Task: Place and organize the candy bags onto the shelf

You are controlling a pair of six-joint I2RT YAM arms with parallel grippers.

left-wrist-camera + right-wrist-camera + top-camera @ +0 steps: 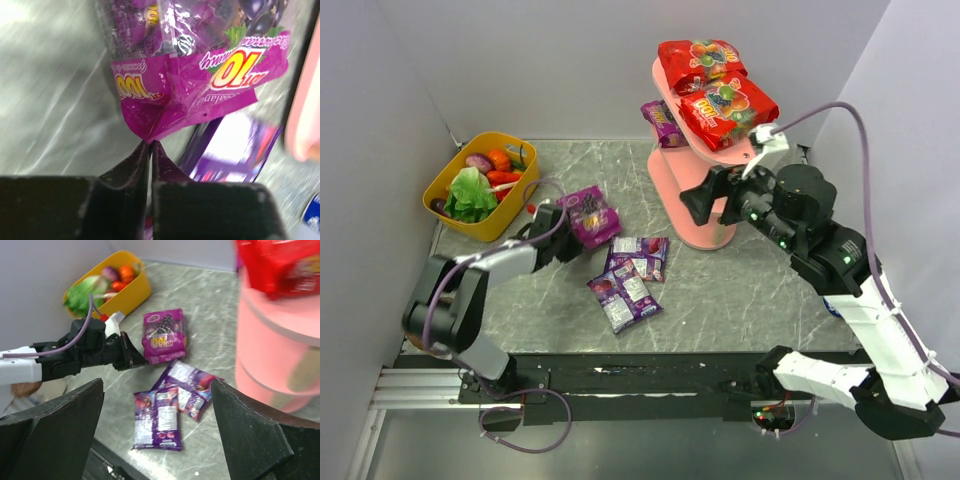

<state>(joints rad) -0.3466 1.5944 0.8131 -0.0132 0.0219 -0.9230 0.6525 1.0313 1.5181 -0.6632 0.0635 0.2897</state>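
I have the left jaws pinched shut on a corner of a purple candy bag (590, 215) left of the tabletop's centre, the right jaws spread wide beside the pink shelf (692, 228) by the far edge.

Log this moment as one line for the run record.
left tool: shut on purple bag corner | right tool: open near shelf | red bags: on shelf

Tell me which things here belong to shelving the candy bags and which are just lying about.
Job: red candy bags on the top tier; shelved purple bag; held purple bag in the left gripper; loose purple bags on the table; pink shelf.
Lying about: yellow basket; toy vegetables in it.
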